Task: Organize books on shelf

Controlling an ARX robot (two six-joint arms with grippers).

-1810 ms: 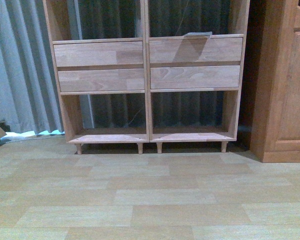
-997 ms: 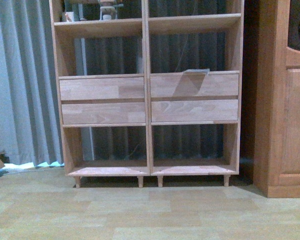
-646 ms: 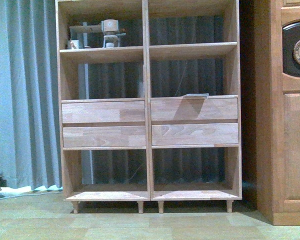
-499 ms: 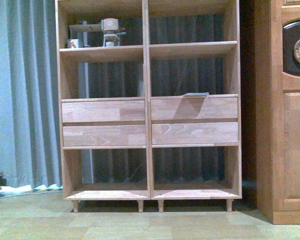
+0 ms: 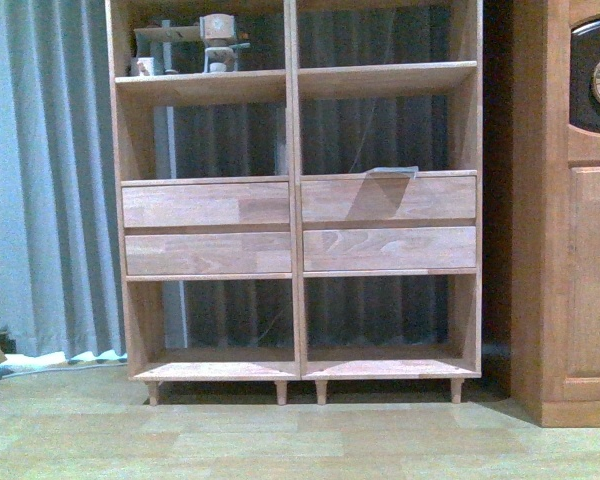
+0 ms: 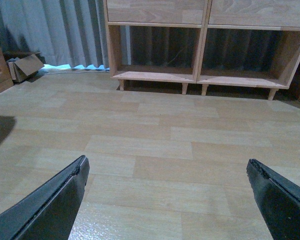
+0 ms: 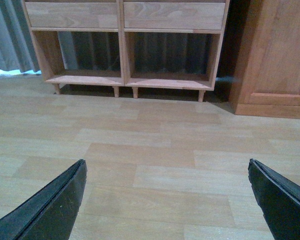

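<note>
The shelf [image 5: 296, 200] is a light-wood double-column unit standing against the curtain, straight ahead in the front view. A thin pale flat thing [image 5: 393, 171], possibly one of the books, lies on the board above the right drawers; I cannot make out its cover. Neither arm shows in the front view. My left gripper [image 6: 166, 162] hangs open over bare floor, well short of the shelf's [image 6: 205, 35] lowest compartments. My right gripper [image 7: 166, 162] is also open over the floor, facing the shelf [image 7: 122, 37], with nothing between its fingers.
A darker orange-brown cabinet [image 5: 570, 220] with a clock face stands right of the shelf. Grey curtain [image 5: 40, 170] hangs behind and to the left. Small wooden ornaments [image 5: 218, 42] sit on the upper left board. A cardboard box [image 6: 24, 66] lies by the curtain.
The front view rose from the floor and lower drawers to take in the upper boards, then dipped slightly in the last half second. Nothing on the shelf has moved.
</note>
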